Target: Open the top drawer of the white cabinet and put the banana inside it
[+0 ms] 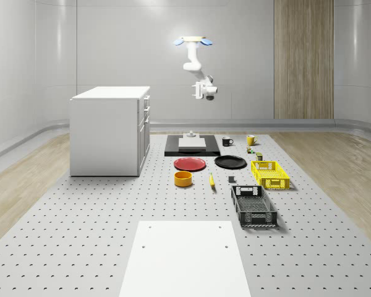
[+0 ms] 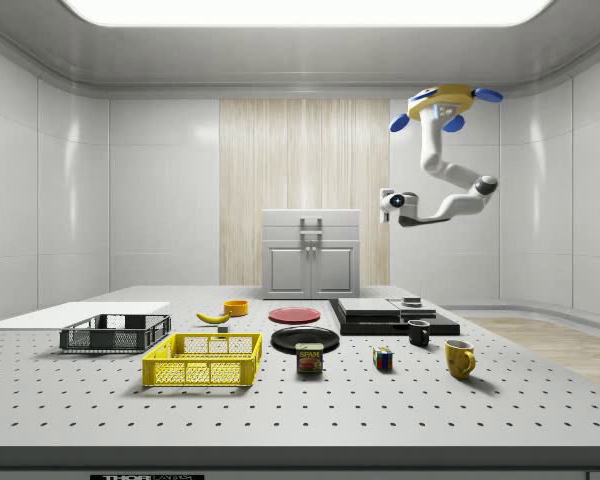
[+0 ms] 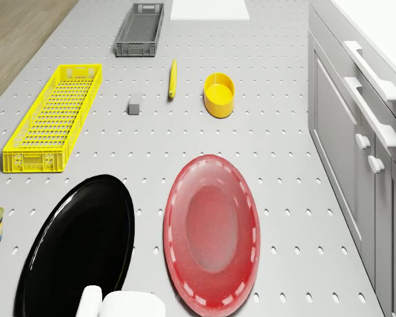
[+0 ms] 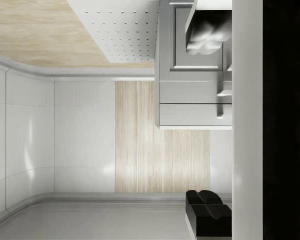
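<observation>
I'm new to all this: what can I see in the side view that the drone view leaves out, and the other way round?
Side view, of the two: the drone hovering high at that view's right, its arm bent down to the gripper, plus a black mug and a yellow mug. Drone view, of the two: a look down into the yellow bowl. Both: the banana, red plate, black plate, yellow crate and white cabinet, drawers shut.
</observation>
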### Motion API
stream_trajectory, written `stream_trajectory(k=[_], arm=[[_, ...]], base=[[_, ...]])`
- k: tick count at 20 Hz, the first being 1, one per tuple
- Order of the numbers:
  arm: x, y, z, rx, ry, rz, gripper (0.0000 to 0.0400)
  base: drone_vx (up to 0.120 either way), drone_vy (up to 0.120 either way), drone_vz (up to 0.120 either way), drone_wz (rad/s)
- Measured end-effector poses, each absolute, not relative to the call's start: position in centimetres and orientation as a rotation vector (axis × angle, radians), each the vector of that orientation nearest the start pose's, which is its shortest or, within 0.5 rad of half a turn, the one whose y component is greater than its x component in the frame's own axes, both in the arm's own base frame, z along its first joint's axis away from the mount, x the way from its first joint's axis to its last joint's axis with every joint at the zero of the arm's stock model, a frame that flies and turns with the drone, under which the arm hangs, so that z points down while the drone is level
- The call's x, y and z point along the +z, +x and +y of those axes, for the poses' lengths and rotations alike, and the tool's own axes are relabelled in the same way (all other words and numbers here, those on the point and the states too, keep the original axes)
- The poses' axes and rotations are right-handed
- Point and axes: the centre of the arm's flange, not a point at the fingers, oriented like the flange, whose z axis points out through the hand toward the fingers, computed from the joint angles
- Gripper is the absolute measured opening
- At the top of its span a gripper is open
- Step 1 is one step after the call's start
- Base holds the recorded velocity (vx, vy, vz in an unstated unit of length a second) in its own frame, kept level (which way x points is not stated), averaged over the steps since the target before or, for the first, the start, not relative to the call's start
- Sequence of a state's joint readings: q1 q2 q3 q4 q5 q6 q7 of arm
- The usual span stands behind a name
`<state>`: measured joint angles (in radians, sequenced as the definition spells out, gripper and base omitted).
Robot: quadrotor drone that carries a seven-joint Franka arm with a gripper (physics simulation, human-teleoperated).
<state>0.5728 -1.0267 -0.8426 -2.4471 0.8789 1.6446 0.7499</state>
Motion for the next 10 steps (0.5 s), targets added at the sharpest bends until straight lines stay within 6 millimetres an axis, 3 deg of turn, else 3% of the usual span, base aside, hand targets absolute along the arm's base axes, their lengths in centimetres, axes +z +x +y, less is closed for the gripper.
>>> stream_trajectory(k=[10], arm=[[59.11,30.67,-9.97,0.612,-1.484,0.612,0.0400]], base=[[0.120,-0.120,0.000,0.000]])
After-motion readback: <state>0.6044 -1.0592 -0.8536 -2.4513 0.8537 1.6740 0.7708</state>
